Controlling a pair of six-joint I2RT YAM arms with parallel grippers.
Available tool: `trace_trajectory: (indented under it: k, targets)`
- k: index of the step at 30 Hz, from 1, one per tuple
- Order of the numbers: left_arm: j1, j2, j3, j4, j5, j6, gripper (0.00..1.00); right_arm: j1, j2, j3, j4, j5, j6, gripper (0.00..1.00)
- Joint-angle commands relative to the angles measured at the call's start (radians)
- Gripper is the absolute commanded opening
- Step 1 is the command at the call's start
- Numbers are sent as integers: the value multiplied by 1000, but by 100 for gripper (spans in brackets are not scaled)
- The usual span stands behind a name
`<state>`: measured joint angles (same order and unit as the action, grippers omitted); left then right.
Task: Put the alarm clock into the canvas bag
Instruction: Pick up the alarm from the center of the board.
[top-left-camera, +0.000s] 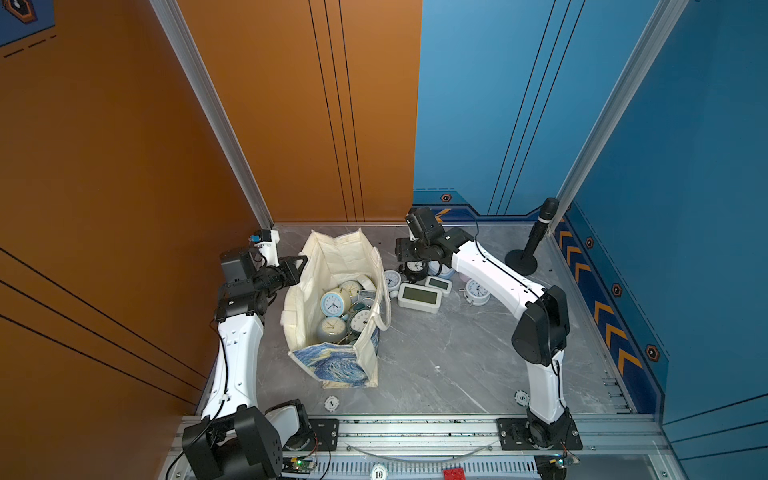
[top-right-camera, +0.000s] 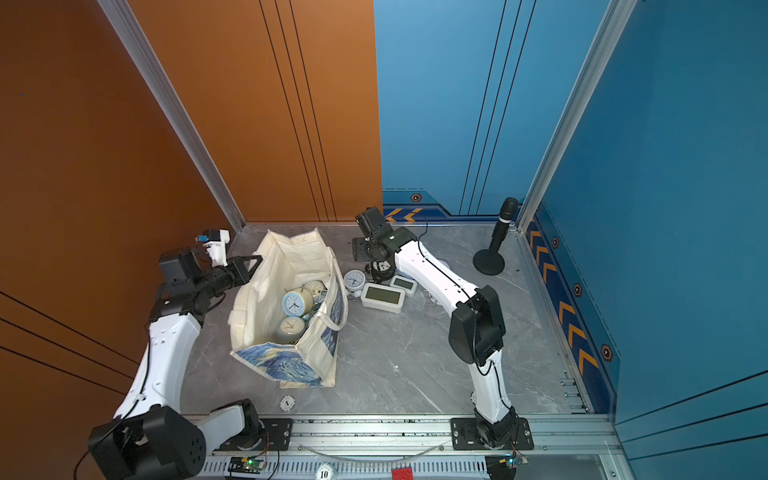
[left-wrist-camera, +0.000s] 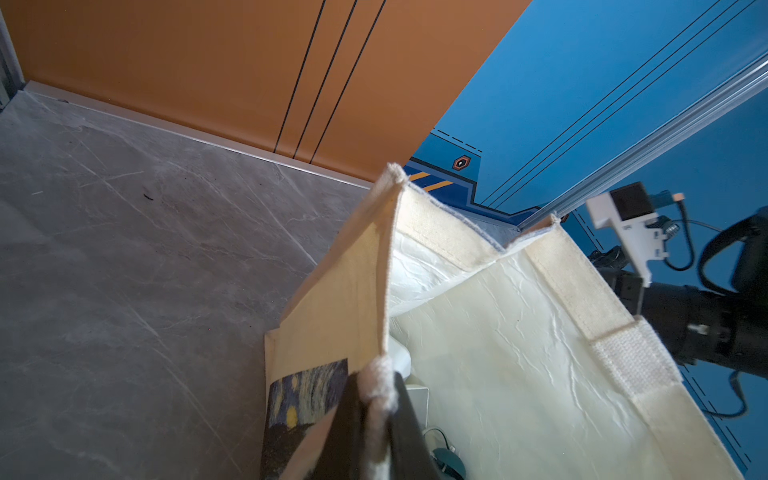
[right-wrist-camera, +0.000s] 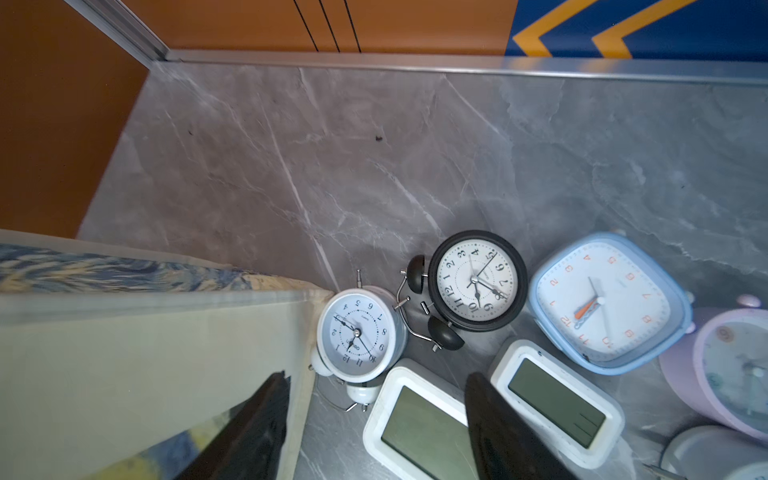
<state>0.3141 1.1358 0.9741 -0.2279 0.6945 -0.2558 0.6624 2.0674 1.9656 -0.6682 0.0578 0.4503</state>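
left fingers (left-wrist-camera: 405, 428) pinch canvas bag (top-left-camera: 332, 365) rim | right fingers (right-wrist-camera: 498, 424) spread, empty, bases cut off

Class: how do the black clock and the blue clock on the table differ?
The black clock is round, the blue clock a rounded square. The black clock has twin bells and black numerals; the blue clock, orange numerals. Both have white dials and sit on the table.

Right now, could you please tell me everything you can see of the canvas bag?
The canvas bag stands open on the grey table: cream cloth, blue-and-yellow swirling print on its faces, pale crinkled lining. Several alarm clocks lie inside. One handle droops over its side. The left gripper is shut on its rim.
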Motion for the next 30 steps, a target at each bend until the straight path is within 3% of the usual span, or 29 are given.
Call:
trace_trajectory:
  k: [1, 7, 14, 24, 30]
  targets:
    - [2, -17, -14, 24, -10, -8, 0, 19, 62, -4, 20, 36, 26, 71]
    - [3, -24, -14, 24, -19, -7, 0, 62, 155, 20, 31, 62, 60, 80]
    - [3, -30, -18, 25, -23, -7, 0, 104, 258, 95, 10, 85, 82, 97]
    - [2, -29, -20, 30, -19, -12, 0, 120, 349, 174, -31, 137, 100, 97]
    - [3, -28, -20, 30, -18, -13, 0, 120, 375, 184, -36, 134, 105, 90]
